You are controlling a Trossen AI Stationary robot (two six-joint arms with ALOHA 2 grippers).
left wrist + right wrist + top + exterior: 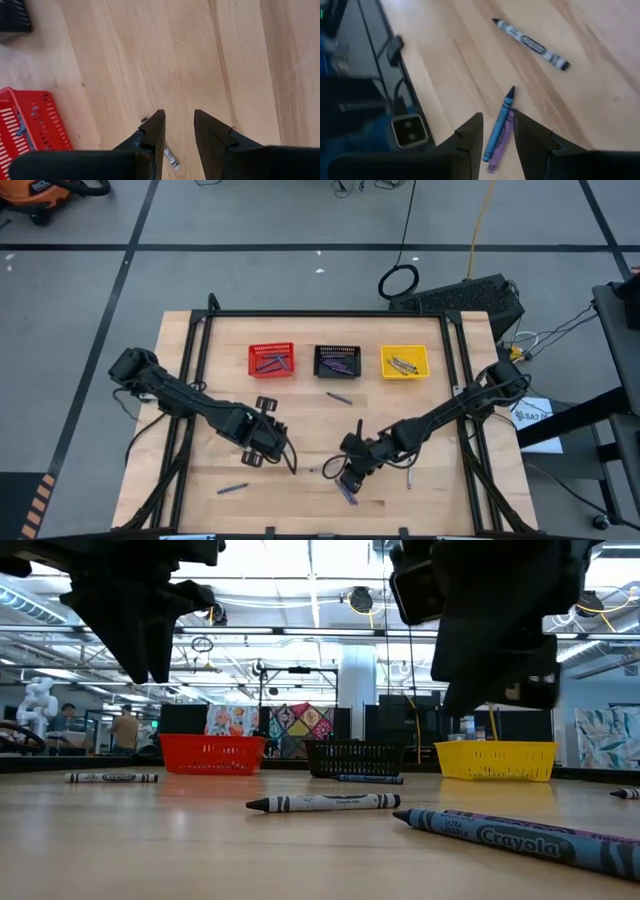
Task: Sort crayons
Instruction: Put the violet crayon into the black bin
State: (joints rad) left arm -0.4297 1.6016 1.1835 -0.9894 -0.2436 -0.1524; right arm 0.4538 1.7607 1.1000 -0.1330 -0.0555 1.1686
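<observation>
Blue crayon [499, 122], purple crayon [501, 140] touching, right wrist, high and low

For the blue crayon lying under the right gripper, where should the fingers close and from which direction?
Grip the blue crayon at mid-length, coming straight down from above, since it lies flat on the table. A purple crayon lies tight against one side, so a finger probably cannot slip between them; the open right gripper may first need to nudge them apart, or pinch near the free blue tip.

wood table [200, 350] w/ baskets [271, 360], crayons [338, 396]
</observation>
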